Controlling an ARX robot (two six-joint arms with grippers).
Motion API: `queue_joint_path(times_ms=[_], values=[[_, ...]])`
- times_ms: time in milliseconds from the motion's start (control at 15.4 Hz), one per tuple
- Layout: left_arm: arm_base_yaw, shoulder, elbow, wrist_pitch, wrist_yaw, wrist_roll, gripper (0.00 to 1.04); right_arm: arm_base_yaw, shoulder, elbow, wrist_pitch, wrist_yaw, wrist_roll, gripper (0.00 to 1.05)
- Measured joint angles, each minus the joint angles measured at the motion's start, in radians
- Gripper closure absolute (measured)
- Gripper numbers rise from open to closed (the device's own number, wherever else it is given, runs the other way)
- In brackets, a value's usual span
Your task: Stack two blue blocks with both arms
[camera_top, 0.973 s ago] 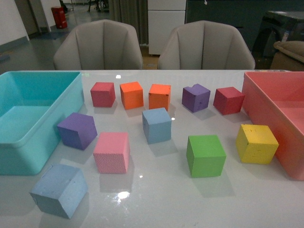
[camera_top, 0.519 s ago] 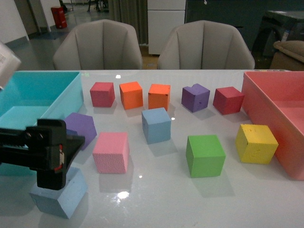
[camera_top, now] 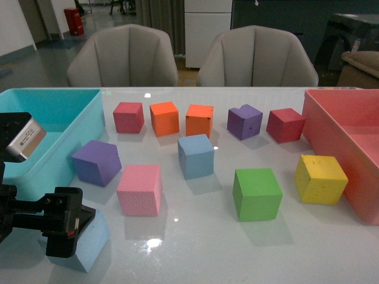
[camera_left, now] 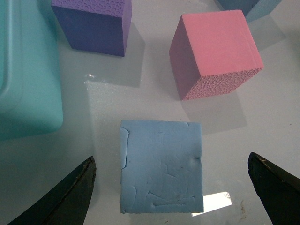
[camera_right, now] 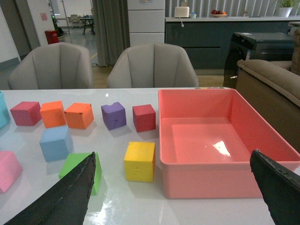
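Left gripper (camera_left: 171,159) hangs spread wide over near blue block (camera_left: 161,171) — pink cube (camera_left: 213,51), purple cube (camera_left: 91,23), turquoise bin (camera_left: 23,70) nearby; right gripper (camera_right: 173,157) gapes too.

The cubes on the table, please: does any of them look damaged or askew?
Yes. The purple cube in the back row has a notch missing from its top edge, and the orange cube beside it looks chipped along one edge. The nearer purple cube sits turned out of line.

Two grey padded chairs (camera_top: 122,56) behind a white table (camera_top: 201,260), glossy floor (camera_top: 41,66)
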Motion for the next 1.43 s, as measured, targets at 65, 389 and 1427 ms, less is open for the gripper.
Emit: queue_joint_path(times_ms=[65, 389, 1427], values=[[0.005, 0.007, 0.000, 0.008, 0.001, 0.001, 0.07, 0.000, 0.000, 0.000, 0.000, 0.000, 0.000, 0.06], [0.014, 0.048, 0.003, 0.038, 0.011, 0.002, 0.07, 0.000, 0.000, 0.000, 0.000, 0.000, 0.000, 0.06], [-0.047, 0.322, 0.035, 0.194, -0.082, 0.023, 0.50, 0.000, 0.000, 0.000, 0.000, 0.000, 0.000, 0.06]])
